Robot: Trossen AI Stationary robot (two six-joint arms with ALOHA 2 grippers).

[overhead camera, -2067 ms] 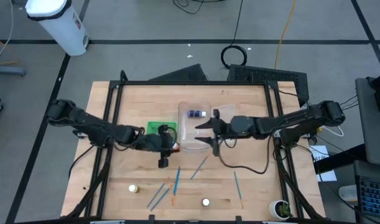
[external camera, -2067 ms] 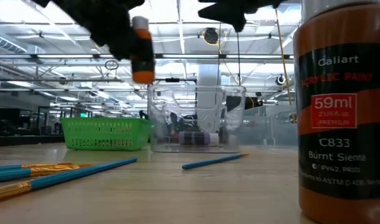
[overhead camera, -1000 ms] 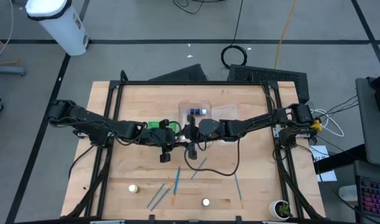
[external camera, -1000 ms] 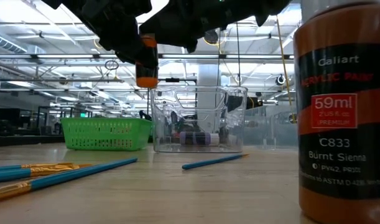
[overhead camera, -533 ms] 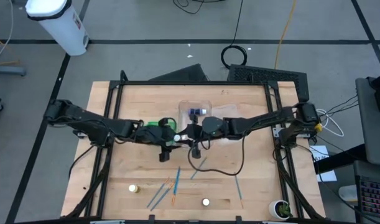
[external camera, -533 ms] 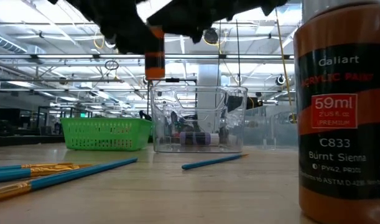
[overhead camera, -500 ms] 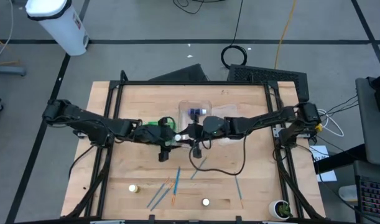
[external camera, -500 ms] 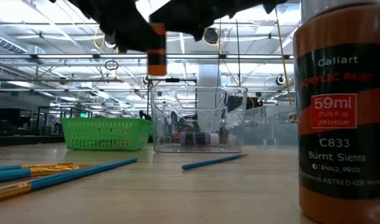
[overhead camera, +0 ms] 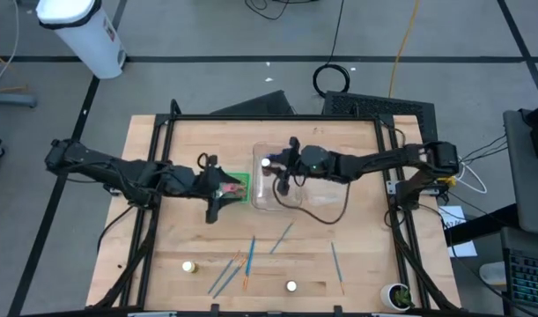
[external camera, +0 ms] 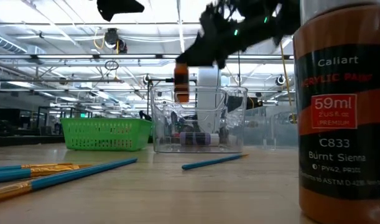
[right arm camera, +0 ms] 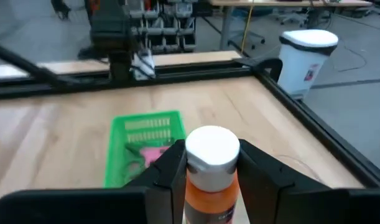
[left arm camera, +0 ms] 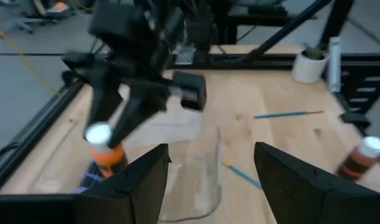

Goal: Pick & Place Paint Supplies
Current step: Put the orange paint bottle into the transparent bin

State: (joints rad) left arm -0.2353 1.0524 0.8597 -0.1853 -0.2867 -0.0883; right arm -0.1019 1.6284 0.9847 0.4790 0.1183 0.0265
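Observation:
My right gripper (overhead camera: 270, 165) is shut on a small orange paint bottle with a white cap (right arm camera: 211, 152). It holds the bottle over the clear plastic container (overhead camera: 282, 195) in the middle of the table. A purple-labelled bottle (external camera: 193, 138) lies inside that container. My left gripper (overhead camera: 217, 187) is open with nothing between its fingers, above the green basket (overhead camera: 238, 185), which holds pink-handled scissors (right arm camera: 146, 155). Blue and orange brushes (overhead camera: 238, 269) and two more small bottles (overhead camera: 188, 266) (overhead camera: 291, 285) rest on the near part of the table. My right gripper pinches the orange bottle by its white cap, one finger (right arm camera: 168, 174) on each side. The fingers come nearly level from the table's right side. The bottle stands upright, lifted clear, with its lower end (external camera: 181, 96) about level with the container's rim.
A big orange paint bottle (external camera: 342, 112) stands close to the low camera. Single blue brushes (overhead camera: 282, 238) (overhead camera: 336, 264) lie on the near half of the table. A small potted plant (overhead camera: 396, 297) sits at the near right corner. A black frame (overhead camera: 269, 117) edges the table.
The orange bottle has passed from my left gripper to my right. The left one has let go, opened, risen and drawn back toward the table's left edge. The right gripper has carried the upright bottle toward the far edge, to above the clear container.

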